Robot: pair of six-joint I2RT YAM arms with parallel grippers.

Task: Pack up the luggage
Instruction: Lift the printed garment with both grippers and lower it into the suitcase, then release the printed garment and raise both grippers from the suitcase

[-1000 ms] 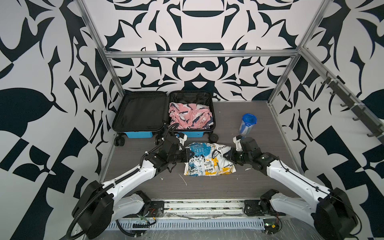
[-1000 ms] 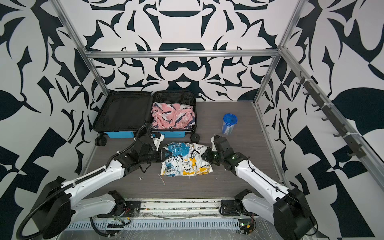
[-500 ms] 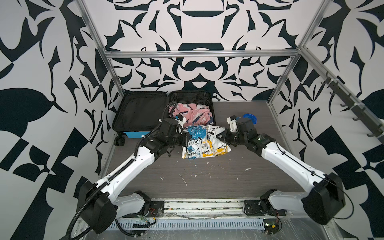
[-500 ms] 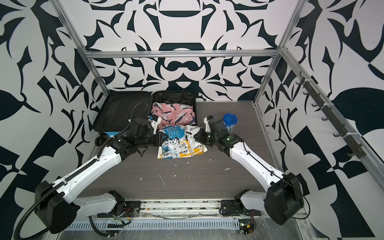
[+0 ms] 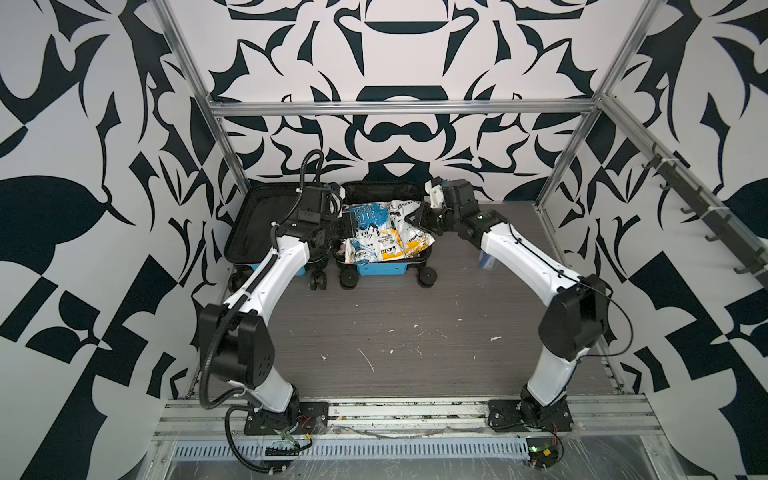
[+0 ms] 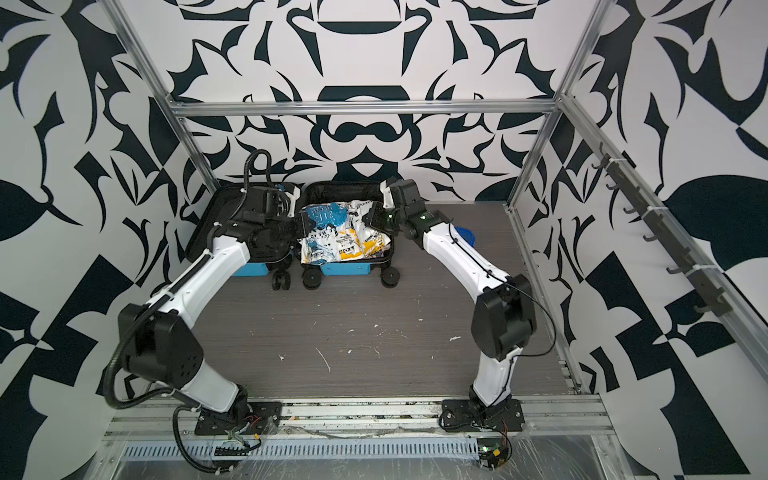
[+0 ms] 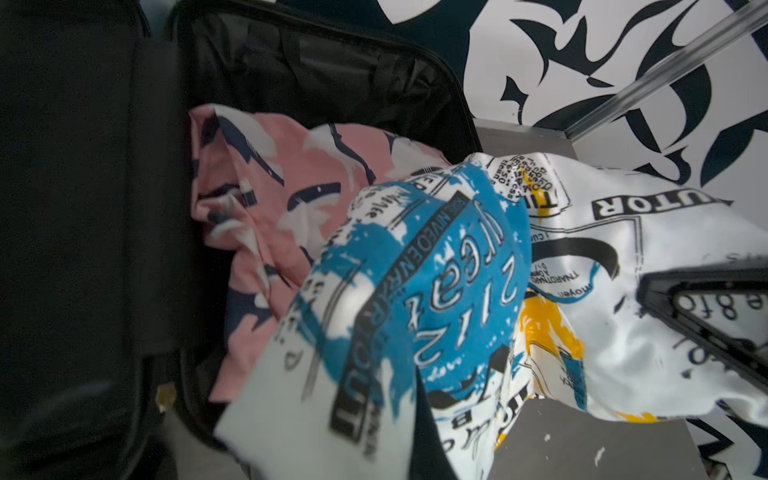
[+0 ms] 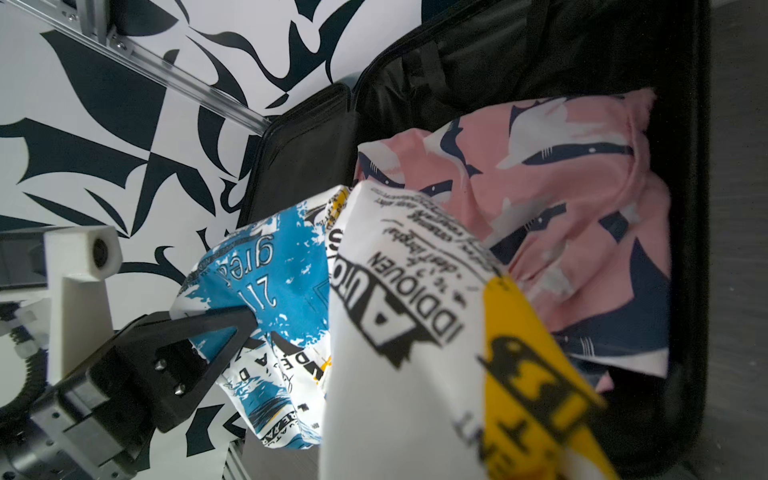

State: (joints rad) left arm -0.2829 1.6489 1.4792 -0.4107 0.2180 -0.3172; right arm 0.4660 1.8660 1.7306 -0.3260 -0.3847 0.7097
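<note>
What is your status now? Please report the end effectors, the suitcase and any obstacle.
Left end effector and right end effector both shut on printed shirt. Shirt held over open suitcase. Pink garment already inside. Nothing in the way.

The luggage (image 5: 382,269) shell is seen as smooth, bright blue hard plastic with a faint gloss; its lining (image 7: 332,62) is shown as thin black woven cloth with a slight sheen. The printed garment (image 5: 384,235) is seen as satiny, creased cloth in white, blue and yellow, the pink garment (image 7: 270,187) as softer, matt cloth. The left gripper (image 8: 245,318) is formed of matt black plastic. The table (image 5: 395,332) is surfaced in matt grey wood grain, flecked with white. The frame bar (image 5: 395,108) is shown as brushed metal, the arm shells (image 5: 286,257) as smooth white plastic
</note>
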